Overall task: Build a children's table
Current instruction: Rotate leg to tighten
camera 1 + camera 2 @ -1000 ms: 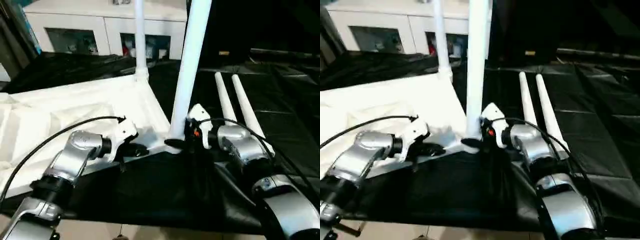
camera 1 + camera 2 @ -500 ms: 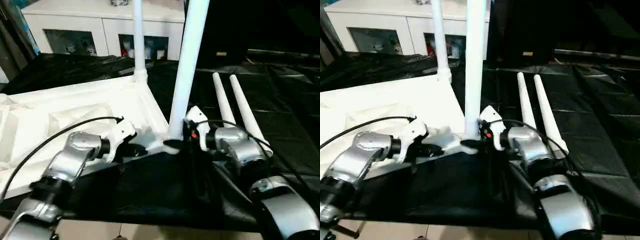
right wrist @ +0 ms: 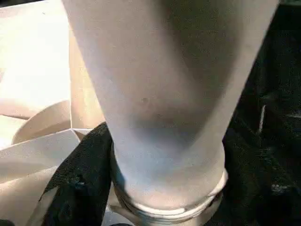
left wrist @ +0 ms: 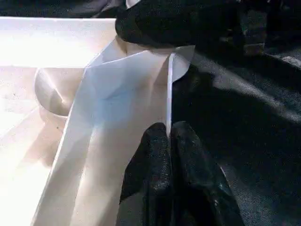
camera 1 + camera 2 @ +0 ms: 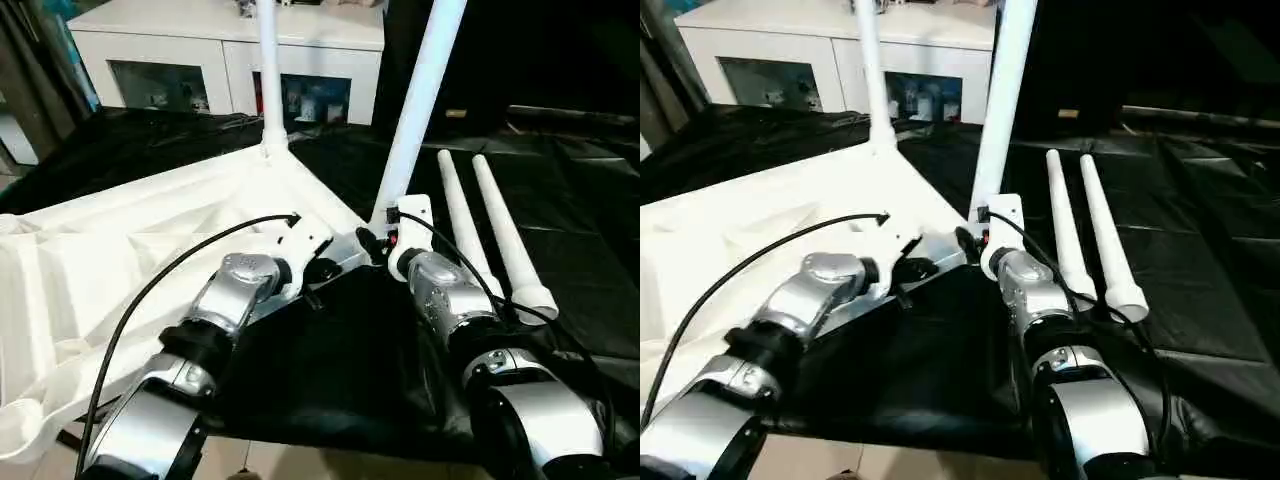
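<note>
Now my left gripper (image 4: 169, 141) is pinched shut on the thin side wall of the upturned tabletop (image 5: 120, 250), near its corner socket. Just right of it, my right gripper (image 5: 375, 243) clasps the base of the leg (image 5: 415, 110) there, whose long axis rises, tilting right.

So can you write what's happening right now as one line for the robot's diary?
left gripper: shut on tabletop rim | right gripper: around near leg base at corner socket | far leg: upright | spare legs: two, lying on black sheet
</note>
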Controlling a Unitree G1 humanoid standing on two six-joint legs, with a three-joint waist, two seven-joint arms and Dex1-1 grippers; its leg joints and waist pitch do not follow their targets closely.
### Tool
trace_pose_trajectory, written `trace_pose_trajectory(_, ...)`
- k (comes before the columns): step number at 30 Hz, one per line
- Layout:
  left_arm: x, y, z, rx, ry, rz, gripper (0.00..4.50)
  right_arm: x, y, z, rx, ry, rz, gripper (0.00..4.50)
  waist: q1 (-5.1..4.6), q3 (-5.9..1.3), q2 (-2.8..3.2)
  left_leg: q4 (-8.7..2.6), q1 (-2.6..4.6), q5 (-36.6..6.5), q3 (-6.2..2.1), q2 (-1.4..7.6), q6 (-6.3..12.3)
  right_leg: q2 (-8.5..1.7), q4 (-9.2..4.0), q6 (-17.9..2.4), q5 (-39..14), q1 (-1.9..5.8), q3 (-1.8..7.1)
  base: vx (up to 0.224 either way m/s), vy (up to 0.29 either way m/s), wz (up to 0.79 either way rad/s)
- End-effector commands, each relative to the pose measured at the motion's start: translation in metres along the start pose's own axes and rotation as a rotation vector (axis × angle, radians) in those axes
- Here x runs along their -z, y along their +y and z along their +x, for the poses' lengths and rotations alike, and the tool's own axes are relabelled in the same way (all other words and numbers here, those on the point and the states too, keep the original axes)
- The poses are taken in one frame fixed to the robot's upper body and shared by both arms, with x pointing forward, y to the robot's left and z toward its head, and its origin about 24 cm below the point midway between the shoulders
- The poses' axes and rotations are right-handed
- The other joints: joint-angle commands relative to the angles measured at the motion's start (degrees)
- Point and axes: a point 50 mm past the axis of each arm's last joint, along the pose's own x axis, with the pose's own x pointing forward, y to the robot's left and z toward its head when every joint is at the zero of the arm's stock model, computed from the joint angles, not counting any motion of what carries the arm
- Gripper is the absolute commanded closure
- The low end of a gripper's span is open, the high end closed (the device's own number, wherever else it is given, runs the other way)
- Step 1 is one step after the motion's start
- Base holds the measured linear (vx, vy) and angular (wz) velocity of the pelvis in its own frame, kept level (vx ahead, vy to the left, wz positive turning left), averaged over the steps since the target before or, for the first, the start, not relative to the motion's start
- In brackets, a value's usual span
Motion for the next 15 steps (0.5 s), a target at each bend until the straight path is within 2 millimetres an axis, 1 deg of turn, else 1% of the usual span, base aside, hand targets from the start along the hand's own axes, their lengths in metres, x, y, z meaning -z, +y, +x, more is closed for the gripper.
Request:
trace_pose_trajectory(1,-0.003,0.003,0.001,-0.03,-0.026,0.026,4.5,0.001,0.021,0.003,-0.087,-0.009,0.037,1.04,-0.42,-3.7,0.06,-3.95,0.44,-9.4,-0.44,1.26,0.21,-4.01,-4.64,-10.88,-2.56,3.06,2.89,0.0,0.0,0.0)
trace_pose_trajectory(2,-0.005,0.003,0.001,-0.021,-0.046,0.038,4.5,-0.002,0.021,0.003,-0.096,-0.022,0.044,1.04,-0.44,-3.65,0.04,-3.99,0.37,-10.02,-0.44,1.27,0.42,-4.08,-4.78,-10.59,-3.86,3.08,2.92,0.0,0.0,0.0)
trace_pose_trajectory(3,-0.011,0.003,0.0,-0.016,-0.115,0.033,4.5,-0.007,0.019,0.003,-0.095,-0.051,0.025,0.98,-0.47,-3.57,0.05,-4.09,0.26,-10.28,-0.53,1.28,0.41,-4.14,-4.84,-10.45,-4.72,3.12,2.89,0.0,0.0,0.0)
trace_pose_trajectory(4,-0.011,0.003,0.0,-0.016,-0.117,0.033,4.22,-0.007,0.018,0.003,-0.095,-0.051,0.024,0.75,-0.49,-3.62,0.11,-4.06,0.36,-10.65,-0.49,1.29,0.31,-4.13,-5.0,-10.13,-5.86,3.02,2.9,0.0,0.0,0.0)
trace_pose_trajectory(5,-0.016,0.006,-0.002,-0.029,-0.173,0.021,3.93,-0.011,0.015,0.002,-0.09,-0.074,-0.001,0.6,-0.55,-3.64,-0.61,-4.05,0.26,-9.73,-0.45,1.32,0.54,-4.13,-4.91,-10.24,-5.22,3.17,2.93,0.0,0.0,0.0)
trace_pose_trajectory(6,-0.018,0.007,-0.003,-0.037,-0.19,0.018,3.93,-0.013,0.014,0.002,-0.088,-0.084,-0.008,0.6,-0.4,-3.77,-0.33,-3.95,0.2,-8.76,-0.52,1.31,0.65,-4.22,-4.6,-10.49,-4.31,3.25,2.93,0.0,0.0,0.0)
trace_pose_trajectory(7,-0.02,0.009,-0.005,-0.048,-0.207,0.025,3.93,-0.016,0.01,0.001,-0.089,-0.107,-0.008,0.57,-0.33,-3.89,-0.4,-3.78,0.12,-7.59,-0.41,1.3,1.17,-4.23,-4.5,-10.9,-2.41,3.15,2.95,0.0,0.0,0.0)
trace_pose_trajectory(8,-0.024,0.016,-0.013,-0.088,-0.261,0.031,3.8,-0.023,0.003,-0.003,-0.093,-0.152,-0.007,0.57,-0.08,-4.23,-0.1,-3.62,0.15,-5.94,-0.48,1.54,1.36,-4.22,-3.95,-11.52,1.31,3.22,2.89,0.0,0.0,0.0)
trace_pose_trajectory(9,-0.024,0.016,-0.013,-0.089,-0.262,0.031,3.64,-0.023,0.003,-0.003,-0.094,-0.153,-0.007,0.57,-0.02,-4.28,-0.05,-3.51,0.17,-4.96,-0.52,1.6,1.68,-4.16,-3.62,-11.98,3.8,3.11,2.85,0.0,0.0,0.0)
trace_pose_trajectory(10,-0.025,0.018,-0.016,-0.101,-0.276,0.034,3.64,-0.025,0.002,-0.004,-0.092,-0.165,-0.017,0.57,-0.23,-4.37,-0.33,-3.31,-0.25,-2.55,-0.59,1.48,2.53,-3.9,-2.98,-12.59,8.96,3.39,2.66,0.0,0.0,0.0)
trace_pose_trajectory(11,-0.027,0.021,-0.02,-0.119,-0.294,0.043,3.48,-0.027,0.0,-0.005,-0.092,-0.177,-0.027,0.57,-0.35,-4.42,-0.4,-3.02,-0.26,-0.74,-0.47,1.26,3.84,-3.78,-2.72,-13.22,12.42,3.32,2.58,0.0,0.0,0.0)
trace_pose_trajectory(12,-0.027,0.024,-0.025,-0.127,-0.315,0.035,3.48,-0.028,-0.003,-0.007,-0.095,-0.193,-0.034,0.57,-0.33,-4.41,-0.37,-2.98,-0.19,-0.54,-0.42,1.25,4.34,-3.75,-2.71,-13.42,13.01,3.28,2.55,0.0,0.0,0.0)
trace_pose_trajectory(13,-0.028,0.027,-0.03,-0.134,-0.335,0.033,3.35,-0.03,-0.005,-0.009,-0.092,-0.21,-0.043,0.57,-0.29,-4.56,-0.25,-2.71,-0.12,0.16,-0.35,1.17,5.13,-3.71,-2.5,-13.74,14.41,3.23,2.56,0.0,0.0,0.0)
trace_pose_trajectory(14,-0.028,0.035,-0.041,-0.182,-0.349,0.04,3.35,-0.031,-0.009,-0.011,-0.086,-0.224,-0.06,0.57,-0.23,-4.66,-0.34,-2.58,-0.38,1.01,-0.41,1.28,5.77,-3.82,-2.28,-13.8,15.94,3.37,2.55,0.0,0.0,0.0)
trace_pose_trajectory(15,-0.027,0.043,-0.052,-0.227,-0.353,0.04,3.18,-0.032,-0.012,-0.013,-0.081,-0.234,-0.074,0.57,-0.29,-4.64,-0.39,-2.51,-0.46,1.5,-0.36,1.19,6.06,-3.68,-2.21,-13.69,16.56,3.34,2.52,0.0,0.0,0.0)
